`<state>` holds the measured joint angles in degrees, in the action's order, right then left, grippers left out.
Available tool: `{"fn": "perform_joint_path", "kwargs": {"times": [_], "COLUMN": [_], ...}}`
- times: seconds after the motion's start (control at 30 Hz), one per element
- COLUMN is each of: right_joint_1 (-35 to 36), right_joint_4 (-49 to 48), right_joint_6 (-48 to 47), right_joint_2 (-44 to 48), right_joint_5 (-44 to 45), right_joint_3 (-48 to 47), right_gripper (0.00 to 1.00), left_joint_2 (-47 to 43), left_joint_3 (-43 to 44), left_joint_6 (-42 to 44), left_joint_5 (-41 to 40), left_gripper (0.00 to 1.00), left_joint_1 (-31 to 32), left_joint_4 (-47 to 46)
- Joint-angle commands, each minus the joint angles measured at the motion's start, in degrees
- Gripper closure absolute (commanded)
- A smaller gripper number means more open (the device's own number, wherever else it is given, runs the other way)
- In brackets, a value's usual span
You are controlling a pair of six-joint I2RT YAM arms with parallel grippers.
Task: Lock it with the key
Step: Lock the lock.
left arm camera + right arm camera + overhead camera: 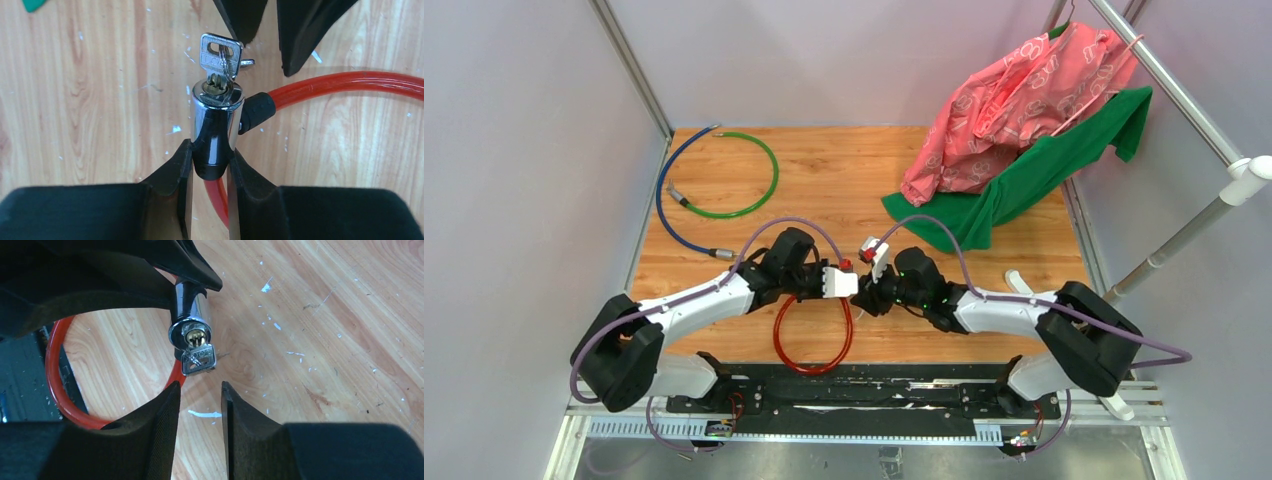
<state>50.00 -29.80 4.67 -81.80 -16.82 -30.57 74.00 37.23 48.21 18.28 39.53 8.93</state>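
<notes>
My left gripper (210,156) is shut on the lower end of the silver lock cylinder (216,117) of the red cable lock (812,366) and holds it up. A small silver key (220,52) sits in the keyhole at the cylinder's top, with a ring and another key behind it. The red cable (350,82) plugs into the cylinder's side through a black collar. In the right wrist view, my right gripper (200,390) is open and empty, its tips just short of the key (198,360) and cylinder (191,320). In the top view the two grippers (849,280) (876,264) meet at the table's middle.
A green cable loop (754,170) and a blue cable (664,205) lie at the back left. A pink garment (1014,100) and a green cloth (1034,175) hang from a rack at the back right. A metal pole (1194,230) stands to the right.
</notes>
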Motion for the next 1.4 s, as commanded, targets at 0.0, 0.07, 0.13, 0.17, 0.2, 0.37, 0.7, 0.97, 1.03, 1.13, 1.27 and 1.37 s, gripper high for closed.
{"fn": "perform_joint_path", "kwargs": {"times": [0.0, 0.07, 0.13, 0.17, 0.2, 0.37, 0.7, 0.97, 1.03, 1.13, 1.27, 1.37], "right_joint_1": [0.46, 0.45, 0.45, 0.45, 0.44, 0.05, -16.70, -14.99, -13.62, -11.13, -9.18, -8.96], "right_joint_4": [4.10, 7.21, 11.13, 12.06, 13.68, 23.57, 30.13, 36.02, 36.39, 36.70, 37.16, 35.55], "right_joint_6": [0.78, 0.39, 0.19, 0.06, -0.26, -2.36, 22.24, 31.00, 31.61, 31.71, 32.42, 33.30], "right_joint_2": [4.05, 6.06, 9.01, 9.90, 11.44, 18.49, 13.52, 2.18, 1.07, -0.30, -2.32, -3.52], "right_joint_5": [-2.45, -3.76, -5.03, -5.28, -5.59, -5.73, -17.46, -24.39, -24.76, -24.59, -23.57, -23.74], "right_joint_3": [1.74, 1.91, 2.04, 2.25, 2.34, 0.38, -11.06, -18.71, -19.20, -21.09, -21.56, -20.67], "right_gripper": [0.60, 0.59, 0.59, 0.59, 0.59, 0.59, 0.50, 0.52, 0.54, 0.54, 0.55, 0.57], "left_joint_2": [-0.19, -0.70, -1.62, -2.11, -2.59, -4.01, -4.62, -4.90, -5.01, -4.96, -5.01, -5.09], "left_joint_3": [-1.33, -1.51, -2.15, -2.49, -2.88, -3.43, -4.04, -3.58, -3.57, -3.52, -3.32, -3.39], "left_joint_6": [3.17, 2.66, 1.72, 1.19, 0.54, -1.49, -0.70, -0.34, -0.18, -0.36, -0.37, -0.02], "left_joint_5": [0.72, 0.08, -1.26, -1.68, -2.37, -6.51, -7.36, -7.23, -7.13, -6.96, -6.64, -6.76], "left_gripper": [1.00, 1.00, 1.00, 1.00, 1.00, 1.00, 1.00, 1.00, 1.00, 1.00, 1.00, 1.00], "left_joint_1": [0.99, 2.07, 3.94, 4.50, 4.84, 5.03, 5.03, 5.03, 5.03, 5.03, 5.03, 5.03], "left_joint_4": [2.36, 3.38, 4.58, 4.63, 4.24, 2.75, 0.39, 0.85, 0.90, 0.75, 0.78, 0.84]}}
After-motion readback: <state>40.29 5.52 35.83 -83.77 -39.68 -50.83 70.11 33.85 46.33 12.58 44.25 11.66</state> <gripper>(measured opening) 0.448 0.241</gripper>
